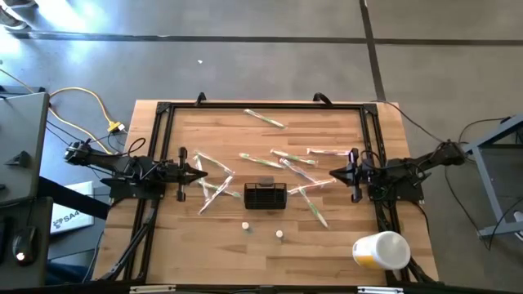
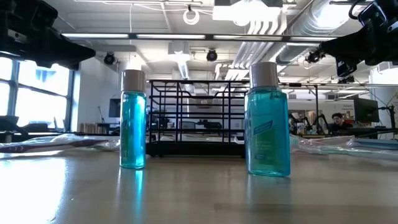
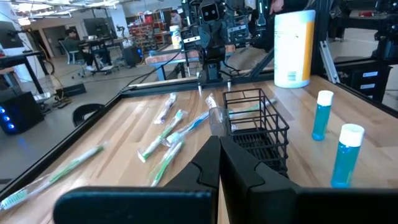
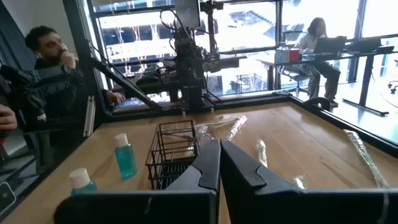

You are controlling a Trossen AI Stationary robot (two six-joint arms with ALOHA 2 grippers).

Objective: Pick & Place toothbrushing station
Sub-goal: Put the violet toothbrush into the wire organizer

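One caddy (image 1: 265,195), two blue bottles (image 2: 132,119)

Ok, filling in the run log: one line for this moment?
left gripper: shut, empty, left of caddy | right gripper: shut, empty, on its right | caddy: untouched, mid-table

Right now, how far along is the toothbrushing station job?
Nothing looks done yet. The black wire caddy stands empty mid-table, wrapped toothbrushes lie scattered around it, and two blue bottles stand apart from it. Nothing is in hand: the left gripper and right gripper are both shut on nothing, either side of the caddy. All the picking and placing is left.
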